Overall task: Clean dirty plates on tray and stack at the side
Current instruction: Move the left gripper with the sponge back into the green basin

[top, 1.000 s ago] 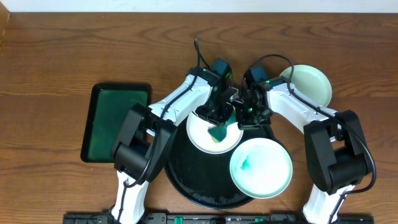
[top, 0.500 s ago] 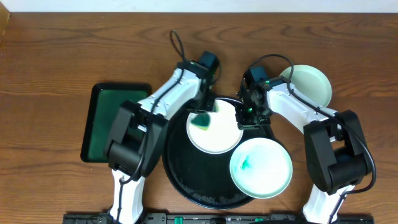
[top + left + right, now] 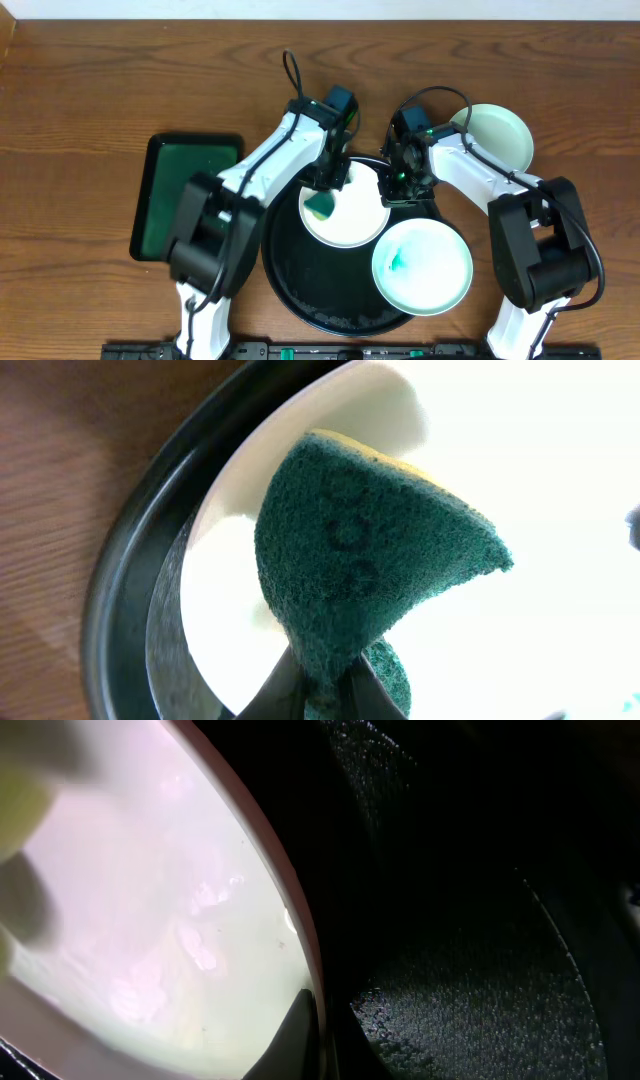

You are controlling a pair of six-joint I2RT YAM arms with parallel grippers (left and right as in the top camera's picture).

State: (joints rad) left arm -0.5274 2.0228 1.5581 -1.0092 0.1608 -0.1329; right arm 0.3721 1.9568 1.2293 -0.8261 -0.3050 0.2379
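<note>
Left fingers (image 3: 287, 691) are clamping the soft sponge (image 3: 370, 550) against the plate (image 3: 356, 222) sitting at the tray's (image 3: 292, 282) rear, right fingers (image 3: 297, 1028) are pinching its rim: stiff, slick, likely fragile, so rim-hold is looking right.

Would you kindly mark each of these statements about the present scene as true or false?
1. The left gripper is shut on a green sponge. True.
2. The right gripper pinches the rim of the plate under the sponge. True.
3. All three plates sit on the round tray. False: the far plate rests on the table, outside the round black tray.
4. The plate nearest the robot is spotless. False: the near plate bears a teal smear.
5. The rectangular tray holds a plate. False: the rectangular green tray holds no plate.
</note>
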